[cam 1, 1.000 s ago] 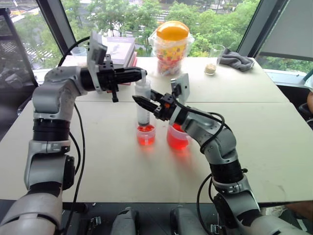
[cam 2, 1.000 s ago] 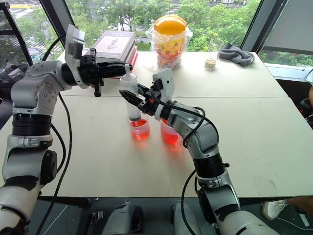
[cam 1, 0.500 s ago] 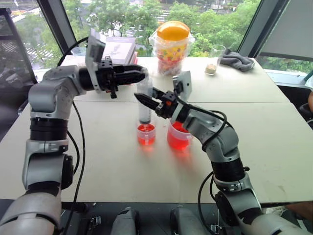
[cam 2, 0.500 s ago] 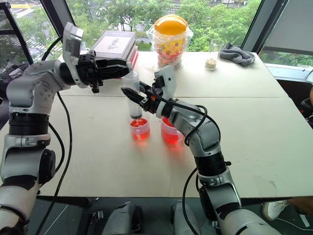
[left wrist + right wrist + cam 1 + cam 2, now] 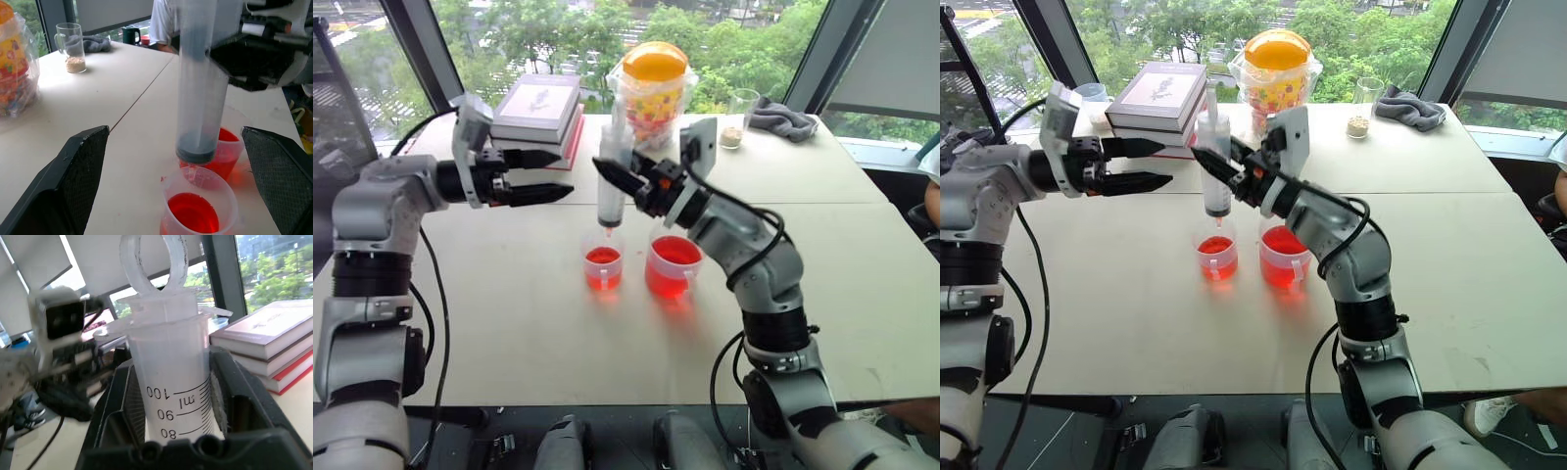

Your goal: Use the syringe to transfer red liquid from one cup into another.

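Over the smaller cup (image 5: 604,267) the right gripper (image 5: 619,180) pinches the syringe (image 5: 610,186) upright, left gripper (image 5: 543,176) spread at 9 o'clock.

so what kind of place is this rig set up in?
Probably an office or meeting room on an upper floor: pale beige tables pushed together by big windows over treetops, with stacked hardcover books and a plastic-wrapped orange-lidded snack jar near the window.

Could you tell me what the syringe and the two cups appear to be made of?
The syringe: probably clear, slightly frosted plastic, with volume marks printed on the barrel. The smaller cup and the larger handled cup: likely thin translucent plastic, since the red liquid shows through their walls and the rims look soft-edged.
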